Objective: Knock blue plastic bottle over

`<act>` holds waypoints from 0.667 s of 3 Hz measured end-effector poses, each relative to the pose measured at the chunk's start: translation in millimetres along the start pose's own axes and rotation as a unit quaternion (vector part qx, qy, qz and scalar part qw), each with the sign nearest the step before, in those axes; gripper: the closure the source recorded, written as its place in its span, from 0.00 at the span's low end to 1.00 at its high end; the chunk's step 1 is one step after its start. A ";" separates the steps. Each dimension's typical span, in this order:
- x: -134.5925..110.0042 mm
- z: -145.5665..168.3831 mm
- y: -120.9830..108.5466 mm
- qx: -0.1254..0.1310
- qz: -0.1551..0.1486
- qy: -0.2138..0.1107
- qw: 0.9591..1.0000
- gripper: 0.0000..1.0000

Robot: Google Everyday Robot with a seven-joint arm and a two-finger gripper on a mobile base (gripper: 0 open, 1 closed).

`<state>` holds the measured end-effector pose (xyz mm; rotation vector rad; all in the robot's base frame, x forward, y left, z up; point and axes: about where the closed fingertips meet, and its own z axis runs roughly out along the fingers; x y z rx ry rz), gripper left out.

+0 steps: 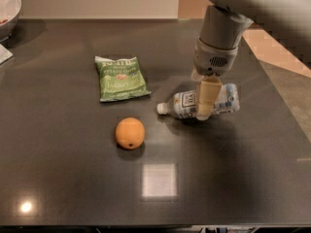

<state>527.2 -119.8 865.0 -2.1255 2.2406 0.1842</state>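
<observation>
Bottle lying on its side on the tabletop.
Chip bag and orange lie left of it, apart. Arm points straight down; gripper in front of the bottle's middle, grip state cannot be told.

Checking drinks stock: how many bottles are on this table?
1. The blue plastic bottle lies on its side right of centre on the table, cap pointing left; the hand is in front of its middle. The arm may hide some table behind it.
</observation>
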 end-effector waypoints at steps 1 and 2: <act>2.1 6.8 0.9 -0.009 0.016 -0.019 1.000 0.00; 2.0 6.8 1.0 -0.009 0.016 -0.019 1.000 0.00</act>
